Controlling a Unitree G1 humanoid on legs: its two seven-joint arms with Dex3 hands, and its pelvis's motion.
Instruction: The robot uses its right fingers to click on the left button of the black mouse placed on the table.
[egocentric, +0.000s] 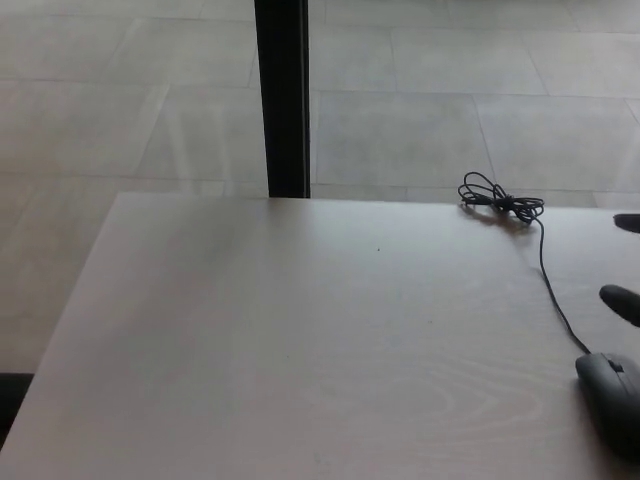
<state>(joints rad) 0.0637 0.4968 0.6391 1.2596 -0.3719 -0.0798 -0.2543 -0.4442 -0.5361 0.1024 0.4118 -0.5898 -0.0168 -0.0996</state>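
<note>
The black mouse (611, 397) lies at the table's near right, partly cut off by the picture's edge, with nothing on top of it. Its thin black cable (553, 300) runs back to a coiled bundle (498, 205) near the far edge. Of my right hand (625, 262) only two black fingertips (620, 302) poke in from the right edge. They are spread apart, hold nothing, and sit behind the mouse without touching it. My left hand does not show.
The pale wooden table (300, 350) fills the lower picture; its left edge slants toward the near left. A black vertical post (282, 100) stands behind the far edge on a tiled floor (120, 110).
</note>
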